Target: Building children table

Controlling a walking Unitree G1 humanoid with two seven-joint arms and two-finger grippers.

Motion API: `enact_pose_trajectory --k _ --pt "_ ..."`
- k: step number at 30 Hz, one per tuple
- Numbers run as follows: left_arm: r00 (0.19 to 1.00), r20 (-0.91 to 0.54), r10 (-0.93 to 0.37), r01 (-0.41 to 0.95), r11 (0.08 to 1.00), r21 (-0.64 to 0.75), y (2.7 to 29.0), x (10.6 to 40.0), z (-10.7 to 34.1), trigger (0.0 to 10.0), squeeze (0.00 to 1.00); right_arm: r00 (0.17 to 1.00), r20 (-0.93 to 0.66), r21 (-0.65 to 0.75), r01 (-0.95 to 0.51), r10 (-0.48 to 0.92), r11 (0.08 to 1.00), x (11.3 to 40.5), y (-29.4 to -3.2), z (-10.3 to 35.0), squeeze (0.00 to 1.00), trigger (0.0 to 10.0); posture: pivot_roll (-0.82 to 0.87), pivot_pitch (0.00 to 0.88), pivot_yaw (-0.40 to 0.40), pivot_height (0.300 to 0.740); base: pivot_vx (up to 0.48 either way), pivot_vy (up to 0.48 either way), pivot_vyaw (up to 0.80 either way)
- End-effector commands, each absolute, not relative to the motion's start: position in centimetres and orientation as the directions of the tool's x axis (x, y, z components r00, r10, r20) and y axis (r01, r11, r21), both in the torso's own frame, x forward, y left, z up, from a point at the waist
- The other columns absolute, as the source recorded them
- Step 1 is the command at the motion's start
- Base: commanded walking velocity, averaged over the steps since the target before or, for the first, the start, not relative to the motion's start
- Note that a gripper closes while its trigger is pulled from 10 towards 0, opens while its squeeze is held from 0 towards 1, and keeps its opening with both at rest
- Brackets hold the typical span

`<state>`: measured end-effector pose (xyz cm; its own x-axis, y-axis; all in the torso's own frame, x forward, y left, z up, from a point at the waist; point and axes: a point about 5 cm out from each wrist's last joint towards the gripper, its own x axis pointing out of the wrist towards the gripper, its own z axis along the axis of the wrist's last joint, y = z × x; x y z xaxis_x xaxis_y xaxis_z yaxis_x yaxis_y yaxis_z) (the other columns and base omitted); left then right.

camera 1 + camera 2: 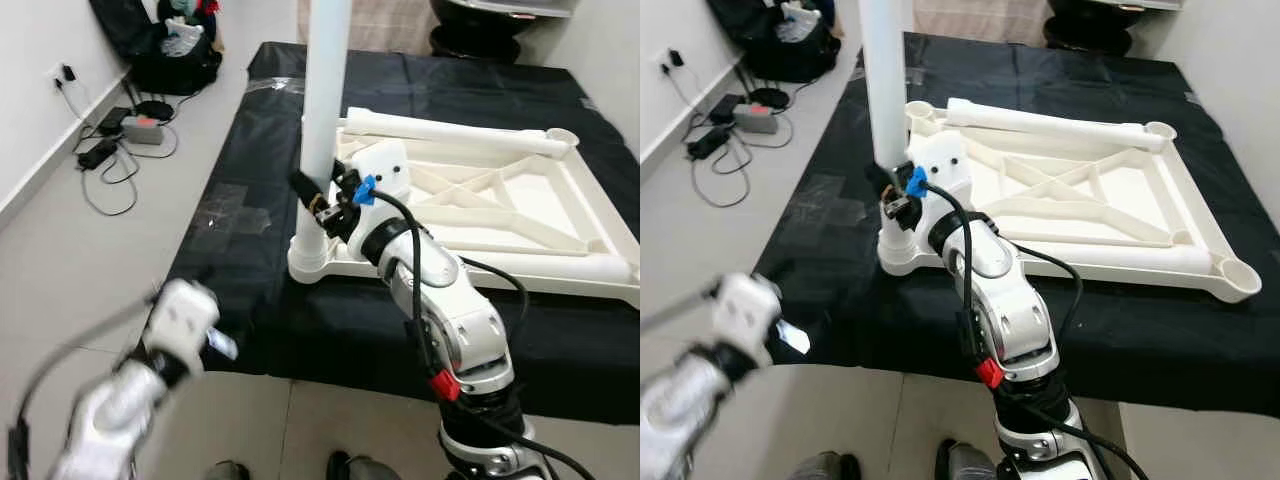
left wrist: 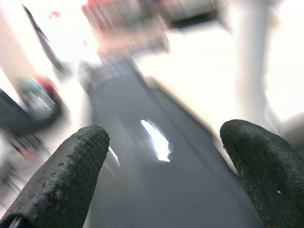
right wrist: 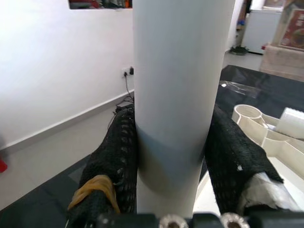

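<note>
A black cloth (image 1: 230, 215) covers a raised table at twelve o'clock from the robot, there, I'd guess, to keep the plastic off the bare surface. On it lies the white table top (image 1: 1185, 215), turned underside up with its ribbed bracing showing and a round socket at each corner, which makes sense since the legs must drop in from above. One loose leg (image 1: 1050, 124) lies along the far edge of that frame, at about one o'clock, waiting its turn.

The upright leg (image 1: 325, 90) stands in the near-left corner socket (image 1: 310, 255), at roughly eleven o'clock. The right gripper (image 1: 322, 203) has its two black fingers (image 3: 116, 156) pressed against either side of this leg low down, just above the socket, probably so it can steady or seat it squarely.

The left gripper (image 2: 164, 175) hangs low at seven o'clock, over the near edge of the cloth, blurred in the head views; its fingers (image 2: 66, 175) are spread wide with nothing between them.

Over at ten o'clock, a tangle of cables (image 1: 105, 165) and a dark bag (image 1: 170, 55) sit by the wall.
</note>
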<state>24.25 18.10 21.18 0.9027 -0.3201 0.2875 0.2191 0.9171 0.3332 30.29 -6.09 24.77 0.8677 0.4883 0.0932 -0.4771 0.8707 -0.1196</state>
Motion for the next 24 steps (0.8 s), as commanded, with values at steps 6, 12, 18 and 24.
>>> enact_pose_trajectory --k 6,12,18,24 --pt "0.608 0.558 -0.565 0.47 0.822 0.321 15.5 25.2 33.1 10.0 0.0 0.929 -0.003 -0.106 -0.369 0.371 0.923 30.8 -7.0 22.9 0.0 10.0 0.01 0.085 -0.078 0.74 0.0 0.0 0.0" --pt "0.499 0.543 -0.675 0.583 0.725 0.366 13.9 26.3 36.0 10.0 0.0 0.929 0.007 -0.094 -0.368 0.371 0.925 30.8 -6.6 22.9 0.0 10.0 0.01 0.092 -0.069 0.74 0.0 0.0 0.0" --pt "0.516 0.499 -0.696 0.614 0.707 0.351 13.9 27.6 36.5 10.0 0.0 0.929 0.011 -0.087 -0.367 0.369 0.926 30.7 -6.4 23.1 0.0 10.0 0.01 0.097 -0.063 0.74 0.0 0.0 0.0" --pt "0.55 0.515 -0.658 0.645 0.726 0.24 13.6 30.6 38.9 10.0 0.0 0.933 0.015 -0.078 -0.357 0.359 0.931 30.7 -6.5 23.3 0.0 10.0 0.0 0.103 -0.055 0.74 0.0 0.0 0.0"
